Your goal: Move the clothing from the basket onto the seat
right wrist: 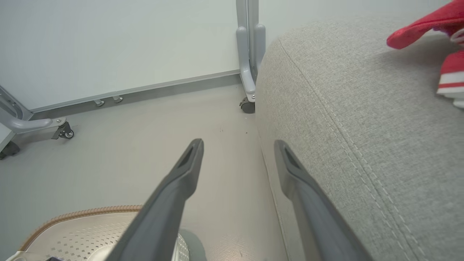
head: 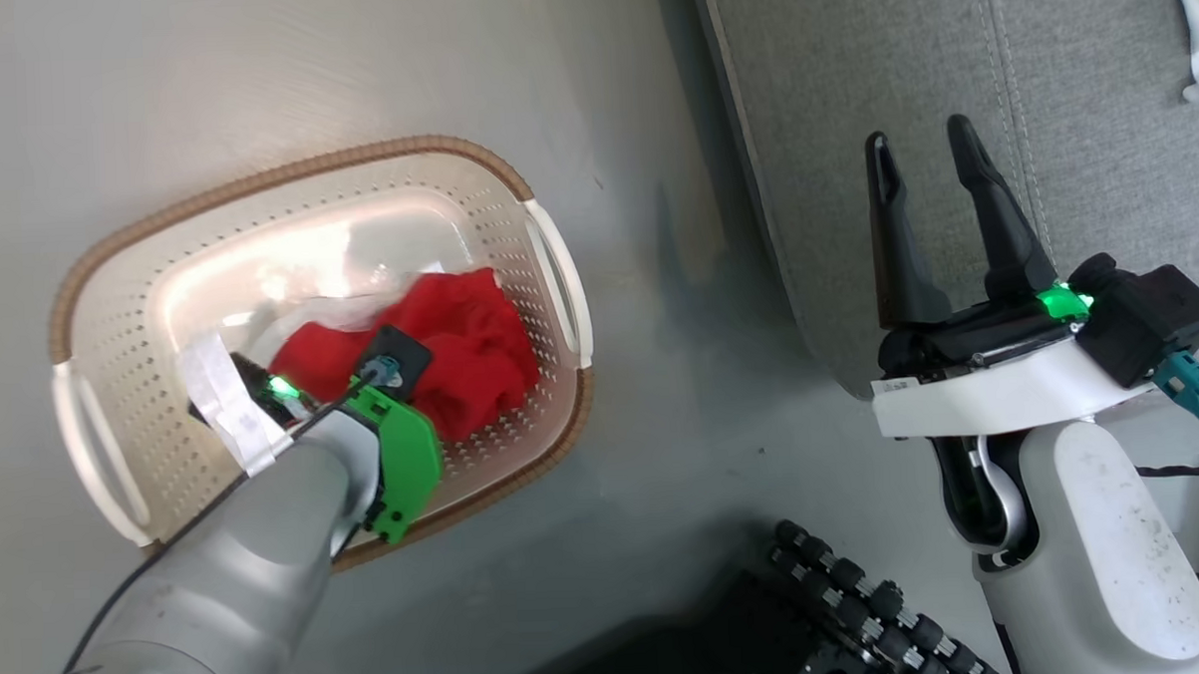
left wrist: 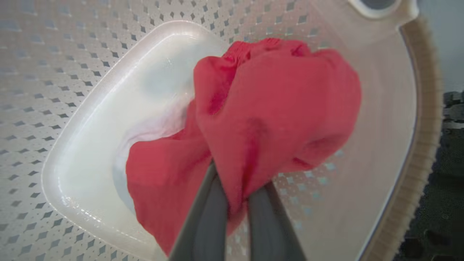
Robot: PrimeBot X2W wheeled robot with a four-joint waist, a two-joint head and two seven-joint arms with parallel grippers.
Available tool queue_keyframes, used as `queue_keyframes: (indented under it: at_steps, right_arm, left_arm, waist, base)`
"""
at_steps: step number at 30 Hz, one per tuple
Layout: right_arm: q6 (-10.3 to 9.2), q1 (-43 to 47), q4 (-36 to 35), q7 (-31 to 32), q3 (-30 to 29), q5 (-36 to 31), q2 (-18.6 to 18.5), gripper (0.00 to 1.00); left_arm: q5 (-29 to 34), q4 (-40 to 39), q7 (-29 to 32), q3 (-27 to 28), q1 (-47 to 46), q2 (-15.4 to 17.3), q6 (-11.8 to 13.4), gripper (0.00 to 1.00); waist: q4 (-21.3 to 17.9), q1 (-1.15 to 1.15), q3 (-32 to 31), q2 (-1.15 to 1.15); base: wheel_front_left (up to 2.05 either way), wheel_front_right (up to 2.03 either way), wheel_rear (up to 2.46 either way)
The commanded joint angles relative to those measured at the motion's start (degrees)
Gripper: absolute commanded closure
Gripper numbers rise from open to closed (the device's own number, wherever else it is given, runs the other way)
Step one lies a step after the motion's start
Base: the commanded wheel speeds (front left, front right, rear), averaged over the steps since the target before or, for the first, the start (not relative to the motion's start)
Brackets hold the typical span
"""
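We note the red garment bunched soft in the basket, a fold pinched between the closed fingers of the left claw. Basket: cream perforated plastic, brown woven-look rim, on a smooth grey floor. The right claw gapes wide, holding nothing, over the edge of the grey fabric seat. A second red garment, white-striped, lies on the seat.
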Motion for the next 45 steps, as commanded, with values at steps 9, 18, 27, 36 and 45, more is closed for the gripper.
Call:
queue_keyframes:
  at_steps: [9, 18, 27, 36, 45]
  right_arm:
    - [-0.02, 3.00, -0.96, 2.12, -3.83, -3.66, -0.06, 0.00]
    - [-0.02, 6.37, -4.53, 6.57, -7.49, -6.65, -0.08, 0.00]
    - [-0.02, 9.30, -8.33, 10.93, -10.35, -8.79, -0.08, 0.00]
    - [-0.02, 12.18, -9.08, 13.46, -10.80, -9.28, -0.08, 0.00]
    - [-0.02, 16.50, -8.18, 15.09, -9.39, -9.24, -0.07, 0.00]
  left_arm:
    - [-3.02, -2.32, -8.60, 3.71, 3.56, -3.45, 1.77, 1.00]
    - [-0.56, -17.68, -9.37, 12.09, 7.97, -0.42, 6.76, 1.00]
    - [4.55, -37.50, -9.38, 25.72, 16.92, 4.68, 11.32, 1.00]
    - [9.18, -49.12, -9.38, 36.42, 23.05, 5.13, 12.00, 1.00]
    - [12.73, -58.56, -9.38, 44.09, 28.70, 4.19, 9.90, 1.00]
  waist:
    - [8.45, 0.00, -11.40, 0.00]
    - [14.10, 0.00, -19.00, 0.00]
    - [17.84, 0.00, -25.24, 0.00]
    - [19.01, 0.00, -31.53, 0.00]
    - [19.52, 0.00, -38.26, 0.00]
  base:
    - [0.00, 0.00, 0.00]
    - [0.00, 0.00, 0.00]
    - [0.00, 0.00, 0.00]
    - [0.00, 0.00, 0.00]
    - [0.00, 0.00, 0.00]
